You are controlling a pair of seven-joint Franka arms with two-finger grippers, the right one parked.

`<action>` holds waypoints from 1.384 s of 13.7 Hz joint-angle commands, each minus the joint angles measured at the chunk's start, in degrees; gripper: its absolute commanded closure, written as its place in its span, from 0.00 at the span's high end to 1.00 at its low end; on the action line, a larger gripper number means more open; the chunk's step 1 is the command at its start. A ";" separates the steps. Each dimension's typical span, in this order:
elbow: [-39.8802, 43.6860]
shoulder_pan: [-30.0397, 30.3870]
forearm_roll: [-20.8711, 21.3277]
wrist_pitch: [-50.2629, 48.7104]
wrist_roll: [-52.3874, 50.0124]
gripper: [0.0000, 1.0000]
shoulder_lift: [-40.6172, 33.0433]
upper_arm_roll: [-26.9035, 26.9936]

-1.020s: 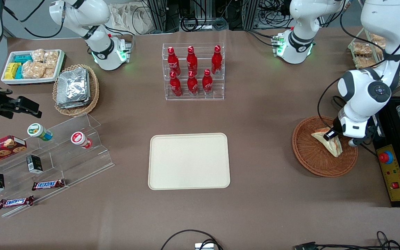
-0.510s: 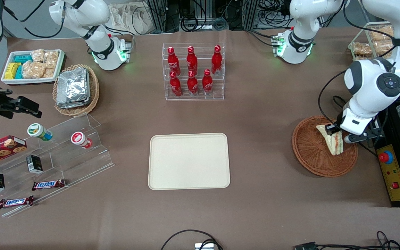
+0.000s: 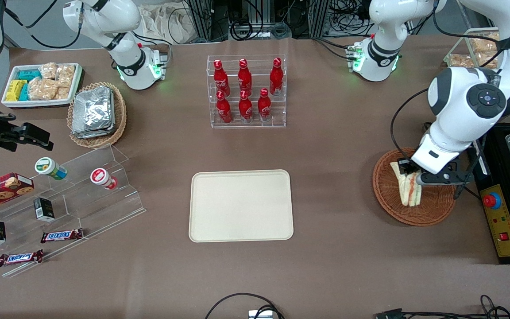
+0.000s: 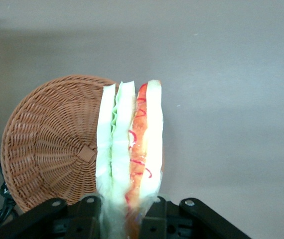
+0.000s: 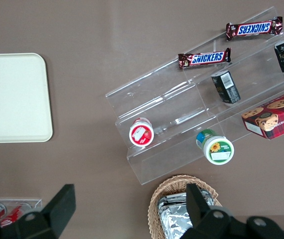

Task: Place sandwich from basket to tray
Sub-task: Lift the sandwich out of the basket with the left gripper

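Brown table (image 3: pixel 334 248) fills the front view. Cream tray (image 3: pixel 241 205) sits flat at frame centre, long axis running sideways, well apart from everything else of the task. Reddish wicker basket (image 3: pixel 390 199) is at the right edge of the frame, toward my working end of the table. My arm (image 3: pixel 467 110) comes down from the upper right corner, elbow bent, wrist tilted toward the frame's lower left, over the basket.

Sandwich (image 3: pixel 407 188) is lifted above the basket, standing on edge, long axis roughly up-down in the front frame, leaning a little; the striped cut edge with red and green layers faces the front camera side. In the wrist view the sandwich (image 4: pixel 129 149) runs straight out from my gripper (image 4: pixel 124 219), bread slices vertical, free end over the basket (image 4: pixel 52 149) rim.

My gripper (image 3: pixel 411 172) is at the basket's upper part in the front frame. Jaws are closed narrowly on the sandwich's end, one finger (image 4: pixel 84 219) against each bread face.
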 commanded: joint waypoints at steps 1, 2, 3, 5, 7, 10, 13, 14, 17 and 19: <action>6.83 0.05 0.61 -5.72 0.32 0.11 2.01 -3.21; 8.51 0.05 0.61 -7.05 -0.38 0.10 2.45 -4.09; 10.35 0.05 0.61 -8.19 -1.52 0.10 2.88 -5.06; 14.13 0.05 0.61 -11.26 -3.89 0.10 4.55 -7.69; 17.30 -0.73 1.22 -12.77 -7.66 0.10 6.40 -9.72; 22.74 -6.26 5.08 -14.87 -16.00 0.10 10.95 -9.81; 28.63 -12.15 8.34 -16.11 -23.30 0.10 16.85 -9.81; 30.22 -13.73 8.78 -16.11 -24.98 0.10 18.60 -9.81; 35.31 -18.66 11.59 -16.11 -30.33 0.10 24.23 -9.73; 38.83 -21.30 13.87 -15.94 -33.24 0.10 28.79 -9.73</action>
